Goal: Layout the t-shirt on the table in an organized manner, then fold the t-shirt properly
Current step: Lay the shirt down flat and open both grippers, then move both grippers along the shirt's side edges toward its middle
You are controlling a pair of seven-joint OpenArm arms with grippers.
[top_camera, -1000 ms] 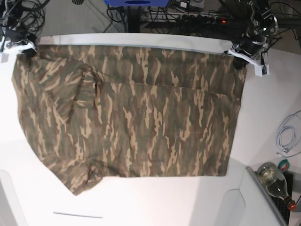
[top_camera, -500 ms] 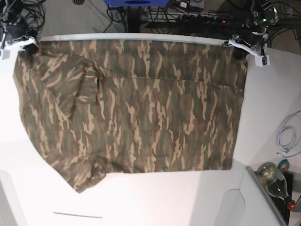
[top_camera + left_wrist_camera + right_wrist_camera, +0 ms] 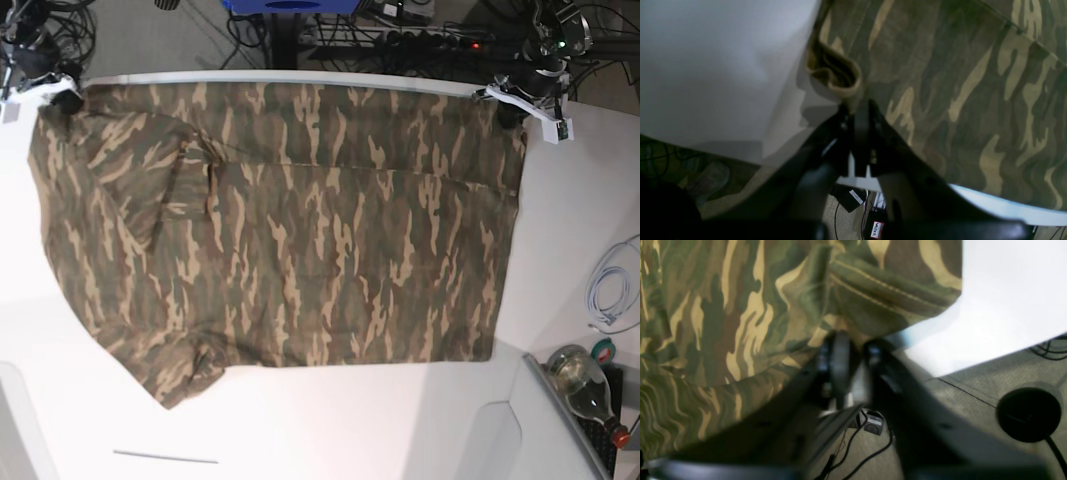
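Across most of the white table (image 3: 560,250) the t-shirt (image 3: 290,240) lies spread flat. At upper right, the left gripper (image 3: 512,112) pinches its corner hem; at upper left, the right gripper (image 3: 62,101) stands slightly parted at the other corner.
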